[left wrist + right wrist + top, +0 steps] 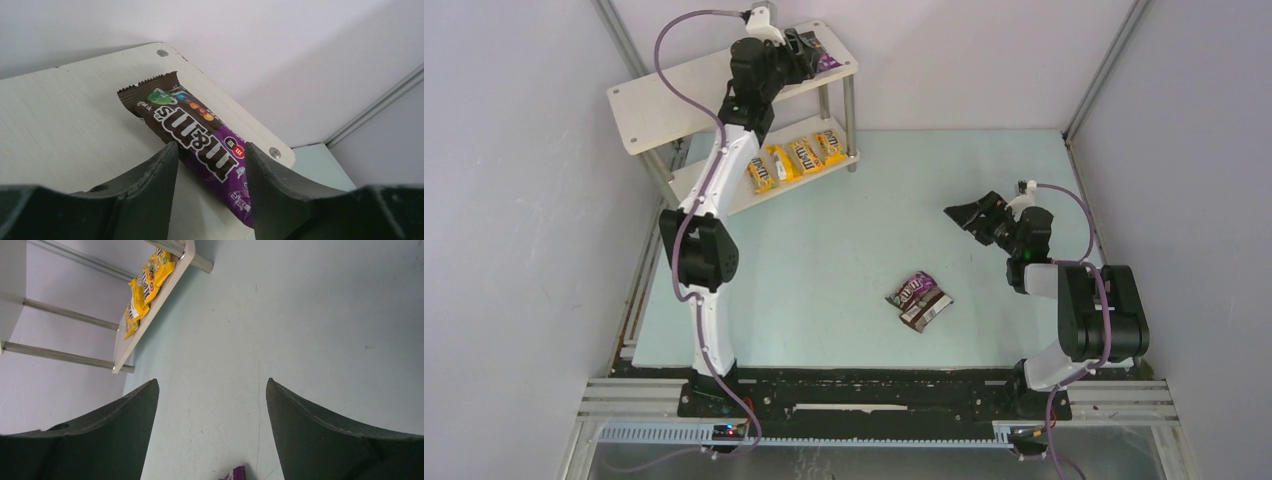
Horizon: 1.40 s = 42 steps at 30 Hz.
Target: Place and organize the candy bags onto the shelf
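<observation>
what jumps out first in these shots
The left end effector is partly open at a purple packet on the top board of the shelf. Yellow packets sit in a row on the lower board. Two more packets lie together on the table, near the open right end effector.

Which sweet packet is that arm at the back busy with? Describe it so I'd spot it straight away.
Find the two-tier shelf in the far left corner and look at its top board. At that board's right end a lone purple-and-brown packet lies between the fingers of the left hand; the yellow packets sit on the lower board.
</observation>
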Available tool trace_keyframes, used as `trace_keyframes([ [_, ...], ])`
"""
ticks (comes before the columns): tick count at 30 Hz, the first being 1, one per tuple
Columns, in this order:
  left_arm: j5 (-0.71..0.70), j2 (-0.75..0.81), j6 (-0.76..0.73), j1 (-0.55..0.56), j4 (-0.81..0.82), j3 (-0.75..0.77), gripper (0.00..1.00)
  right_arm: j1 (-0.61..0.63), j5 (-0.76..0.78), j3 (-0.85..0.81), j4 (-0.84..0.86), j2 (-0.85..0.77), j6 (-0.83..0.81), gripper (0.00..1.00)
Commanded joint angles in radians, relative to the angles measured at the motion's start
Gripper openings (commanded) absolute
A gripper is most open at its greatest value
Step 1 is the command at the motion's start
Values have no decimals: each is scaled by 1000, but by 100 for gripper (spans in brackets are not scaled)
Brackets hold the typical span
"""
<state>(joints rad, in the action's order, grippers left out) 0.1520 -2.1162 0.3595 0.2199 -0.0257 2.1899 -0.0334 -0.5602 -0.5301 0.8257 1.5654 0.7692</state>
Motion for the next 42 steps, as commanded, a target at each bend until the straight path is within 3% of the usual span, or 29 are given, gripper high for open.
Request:
trace_keyframes([
  [1, 5, -53, -16, -18, -120, 45, 57, -8, -10, -14, 47, 6, 8, 87],
  [5, 15, -30, -14, -31, -138, 40, 60, -8, -9, -14, 47, 6, 7, 87],
  [13, -28, 193, -18, -31, -173, -50, 83, -8, -5, -13, 32, -3, 0, 87],
  [20, 4, 587, 81, 5, -85, -414, 95, 8, 32, 15, 25, -55, -27, 87],
  [25, 72, 876, 107, 74, -5, -765, 99, 85, 97, 25, -39, -137, -109, 88],
  [28, 152, 986, 91, 106, -22, -902, 99, 152, 154, 30, -90, -213, -183, 89],
  [31, 145, 1111, 51, 144, -29, -1046, 100, 229, 249, 30, -162, -277, -245, 91],
  [36, 140, 1212, -28, 213, -46, -1168, 100, 340, 365, 28, -276, -344, -257, 92],
  [42, 168, 1252, -73, 270, -85, -1194, 100, 486, 522, 29, -474, -414, -198, 92],
])
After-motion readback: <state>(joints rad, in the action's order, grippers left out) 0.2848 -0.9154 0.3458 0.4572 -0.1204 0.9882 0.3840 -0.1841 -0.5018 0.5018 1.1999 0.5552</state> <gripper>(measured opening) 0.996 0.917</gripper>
